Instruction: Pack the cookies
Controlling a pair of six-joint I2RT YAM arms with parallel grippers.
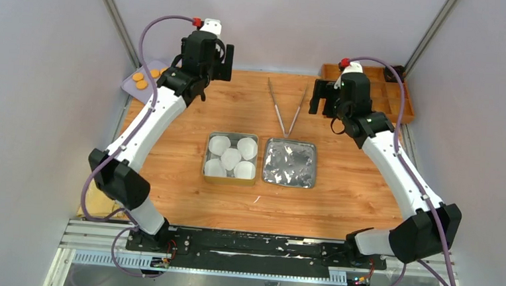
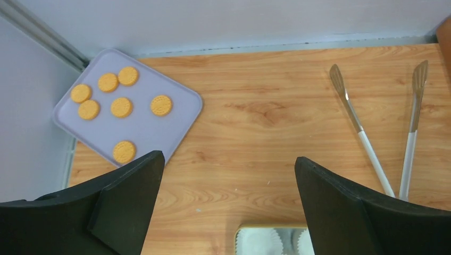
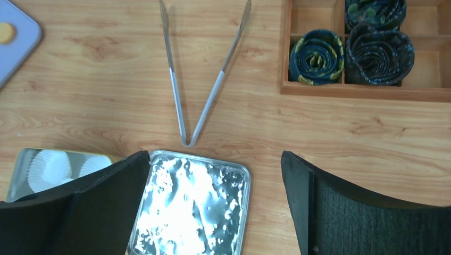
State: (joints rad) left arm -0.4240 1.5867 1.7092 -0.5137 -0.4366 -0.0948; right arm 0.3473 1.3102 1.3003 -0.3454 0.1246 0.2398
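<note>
Barely started: spotted the cookies [image 2: 121,107] on the tray [image 2: 143,133], upper left of the left wrist frame, none in the tin [image 1: 229,179] yet. Found left end effector [image 2: 226,170] and right end effector [image 3: 215,159] both wide, empty. Probably needed cookies grabbed next.

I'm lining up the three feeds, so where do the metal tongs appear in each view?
Top external: the tongs lie at upper centre, spread open, beyond the two tins.
Left wrist: right side, tips toward the top of the picture.
Right wrist: upper centre-left, a V with its hinge lowest.
Shared landmark: the tin of paper cups, partly seen in both wrist views.
</note>
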